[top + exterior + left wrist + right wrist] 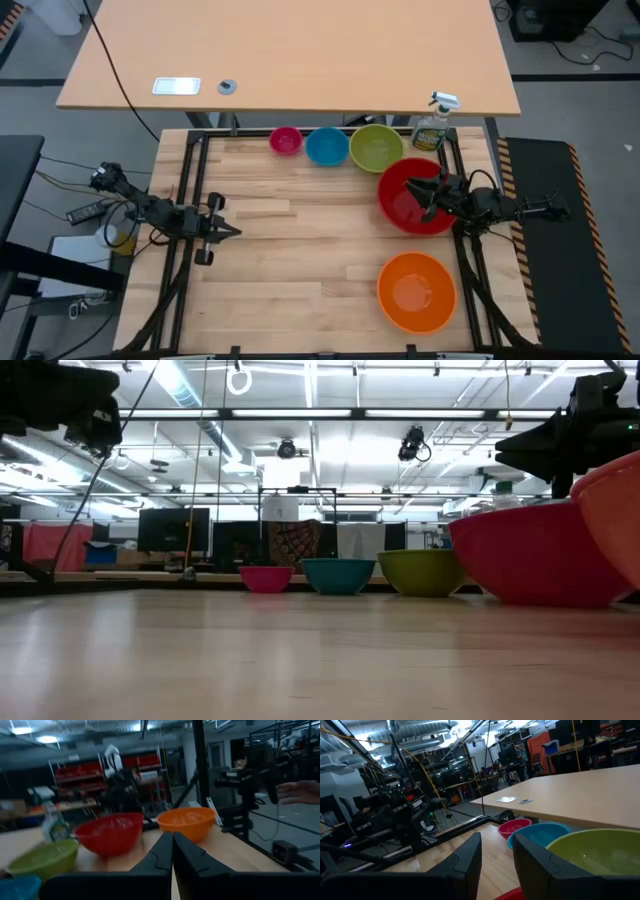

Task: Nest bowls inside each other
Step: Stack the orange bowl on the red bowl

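Observation:
Five bowls stand on their bases on the wooden table (300, 250). Pink (285, 140), blue (326, 146) and lime green (376, 148) form a row along the far edge. The red bowl (400, 212) is at the right, and the orange bowl (416, 291) is nearer the front right. My left gripper (232, 232) hovers shut over the table's left side, pointing level toward the red bowl (110, 832) and the orange bowl (187, 822). My right gripper (412, 190) hangs above the red bowl, open (497, 847), with nothing between its fingers.
A green spray bottle (432, 125) stands at the far right corner behind the red bowl. A larger tan table (300, 60) lies beyond the far edge. Bare wood fills the table's middle (300, 200). A person's hand (300, 792) shows beyond the table's front edge.

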Motion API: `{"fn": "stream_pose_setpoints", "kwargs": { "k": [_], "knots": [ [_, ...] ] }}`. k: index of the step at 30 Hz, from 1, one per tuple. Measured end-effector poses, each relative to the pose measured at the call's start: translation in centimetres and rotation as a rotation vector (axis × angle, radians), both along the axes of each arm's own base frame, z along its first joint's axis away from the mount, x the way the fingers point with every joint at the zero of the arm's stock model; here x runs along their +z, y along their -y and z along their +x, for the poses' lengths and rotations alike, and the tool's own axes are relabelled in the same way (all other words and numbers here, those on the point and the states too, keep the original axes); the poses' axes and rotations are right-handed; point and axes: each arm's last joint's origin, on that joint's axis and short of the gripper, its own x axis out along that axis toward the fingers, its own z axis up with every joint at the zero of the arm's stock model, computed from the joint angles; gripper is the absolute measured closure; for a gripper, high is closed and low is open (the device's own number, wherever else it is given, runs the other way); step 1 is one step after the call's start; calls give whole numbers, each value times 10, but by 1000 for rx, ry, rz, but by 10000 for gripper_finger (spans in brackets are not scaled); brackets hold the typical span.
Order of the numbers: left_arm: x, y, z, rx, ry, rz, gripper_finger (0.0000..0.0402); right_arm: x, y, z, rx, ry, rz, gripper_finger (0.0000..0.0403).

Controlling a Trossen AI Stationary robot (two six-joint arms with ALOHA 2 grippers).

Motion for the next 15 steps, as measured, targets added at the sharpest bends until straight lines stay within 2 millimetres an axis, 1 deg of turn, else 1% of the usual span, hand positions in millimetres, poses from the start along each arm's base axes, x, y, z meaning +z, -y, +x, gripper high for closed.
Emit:
{"fn": "stream_pose_setpoints", "kwargs": {
  "k": [12,15],
  "knots": [
    [4,-1,-1,8,43,2,390,1,0,0,-6,12,2,285],
    [7,-2,-1,47,70,37,390,2,1,-1,-37,27,8,285]
  ]
}}
